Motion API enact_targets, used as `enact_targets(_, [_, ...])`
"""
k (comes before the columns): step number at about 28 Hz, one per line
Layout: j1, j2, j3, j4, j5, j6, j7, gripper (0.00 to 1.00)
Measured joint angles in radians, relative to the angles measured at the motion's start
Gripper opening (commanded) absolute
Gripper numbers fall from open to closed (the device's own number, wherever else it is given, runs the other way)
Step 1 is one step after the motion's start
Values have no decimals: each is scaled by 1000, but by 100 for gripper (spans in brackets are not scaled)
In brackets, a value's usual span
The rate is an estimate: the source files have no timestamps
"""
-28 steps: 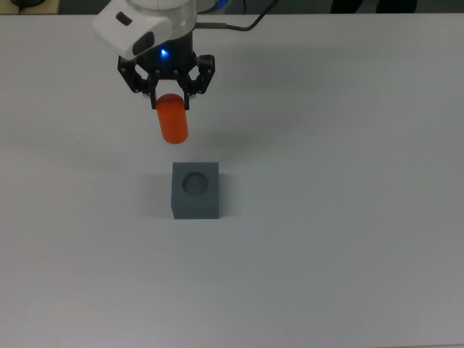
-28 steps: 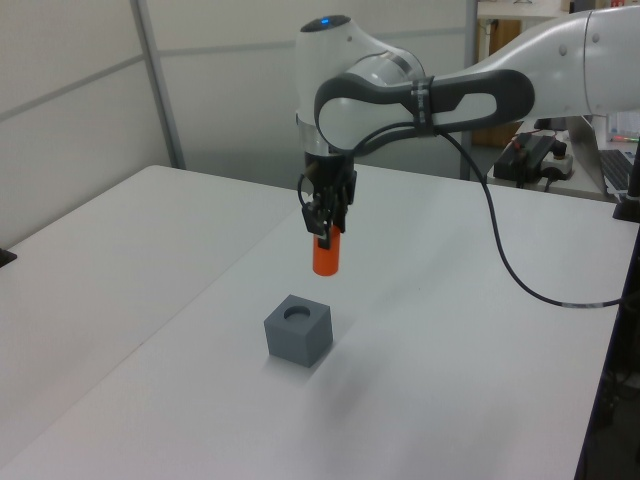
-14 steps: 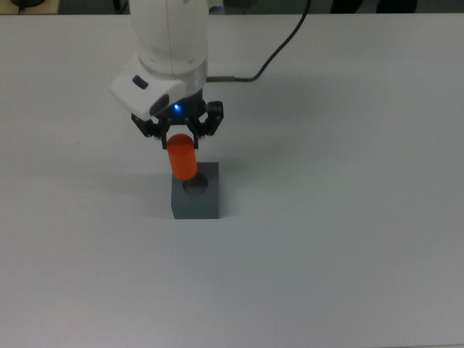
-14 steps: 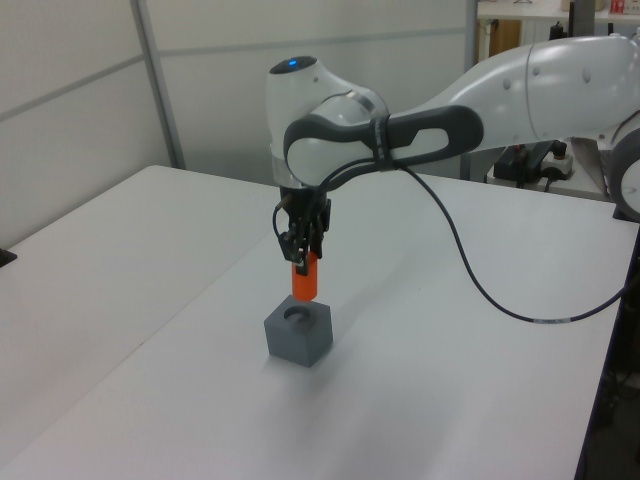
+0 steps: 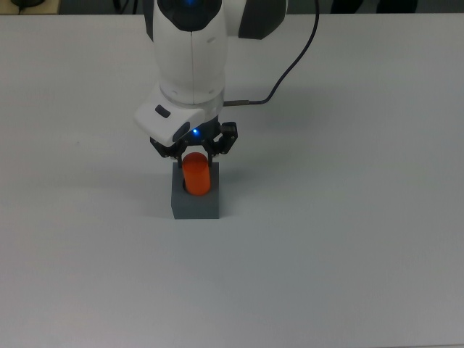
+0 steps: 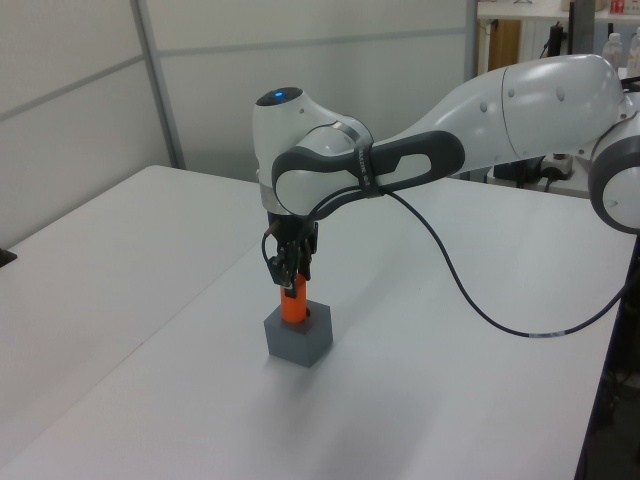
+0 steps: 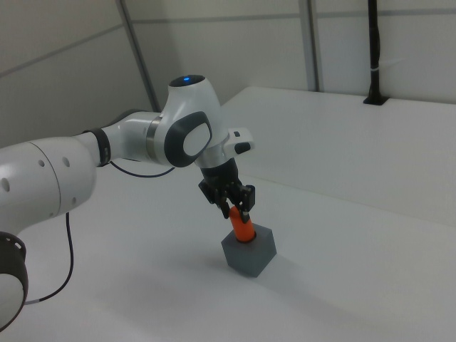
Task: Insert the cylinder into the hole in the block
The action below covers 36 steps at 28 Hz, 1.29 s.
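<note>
The orange cylinder (image 5: 196, 177) stands upright with its lower end at the rim of the dark grey block's hole, not yet in it. My gripper (image 5: 193, 154) hangs straight above the block, shut on the cylinder's upper part. In the left view the cylinder (image 6: 293, 306) is at the block's (image 6: 298, 340) top face under the gripper (image 6: 290, 284). The right view shows the same: the cylinder (image 7: 242, 229) is at the hole's edge, held by the gripper (image 7: 234, 206). The hole itself is partly hidden by the cylinder.
The block sits alone on a white table (image 5: 348, 239). A black cable (image 5: 293, 51) runs from the gripper toward the top view's upper edge. In the left view, a bench with equipment (image 6: 540, 165) stands beyond the table's far edge.
The arm has carried the cylinder from beside the block to right over it and lowered it, so the cylinder's lower end now is at the hole's rim, not yet in it.
</note>
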Motion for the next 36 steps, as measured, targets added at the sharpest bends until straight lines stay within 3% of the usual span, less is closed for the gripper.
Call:
enact_targets(5, [5, 0, 0, 1, 0, 0, 0, 25])
enact_targets(26, [5, 0, -7, 0, 0, -3, 0, 25])
enact_targets(30, [4, 1, -9, -4, 0, -16, 0, 54])
enact_targets(31, [4, 2, -9, -5, 0, -18, 0, 65])
enact_targets(33, [5, 3, -9, -6, -1, -19, 0, 100])
enact_targets(36, [5, 5, -9, -8, -5, -20, 0, 100])
